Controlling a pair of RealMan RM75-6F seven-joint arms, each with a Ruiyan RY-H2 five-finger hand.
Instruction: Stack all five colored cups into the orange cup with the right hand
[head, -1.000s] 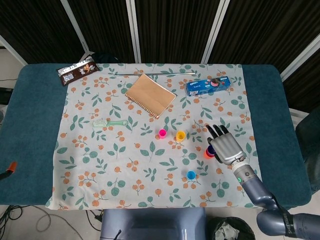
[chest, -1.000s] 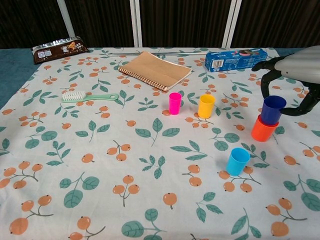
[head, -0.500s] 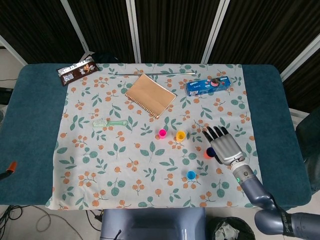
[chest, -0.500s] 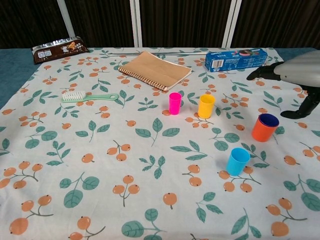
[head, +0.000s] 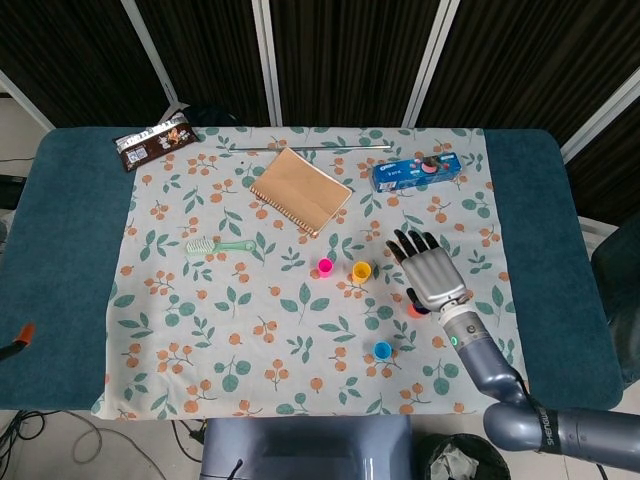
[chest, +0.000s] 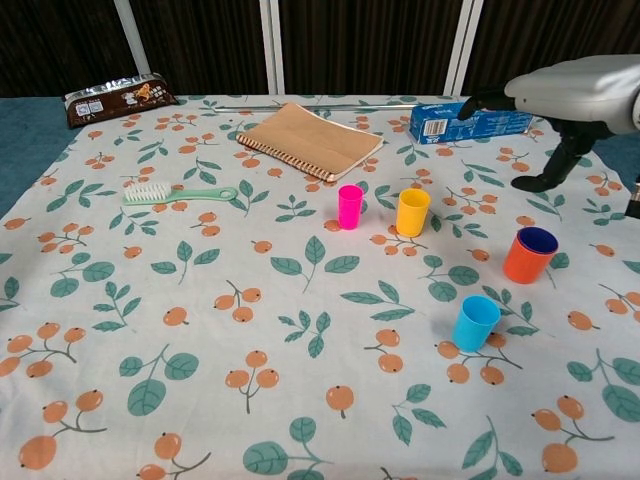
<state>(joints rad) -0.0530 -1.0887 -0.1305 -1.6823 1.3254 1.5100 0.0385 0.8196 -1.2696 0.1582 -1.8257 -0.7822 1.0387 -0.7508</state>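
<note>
With fingers spread and holding nothing, right hand (head: 430, 273) hovers palm-down above the desk (head: 70, 280), fingers pointing away from the robot, just past the orange cup (chest: 529, 256). Orange cup stands upright, mouth up, dark blue cup (chest: 537, 239) nested inside. Yellow cup (chest: 411, 212), pink cup (chest: 350, 206), light blue cup (chest: 475, 322) all upright, apart. Since 1 s ago: blue cup dropped fully in, hand lifted and shifted toward yellow

I let the dark blue cup (chest: 537, 239) drop inside the orange cup (chest: 526, 260); my right hand (head: 428, 272) has lifted, fingers spread.
</note>
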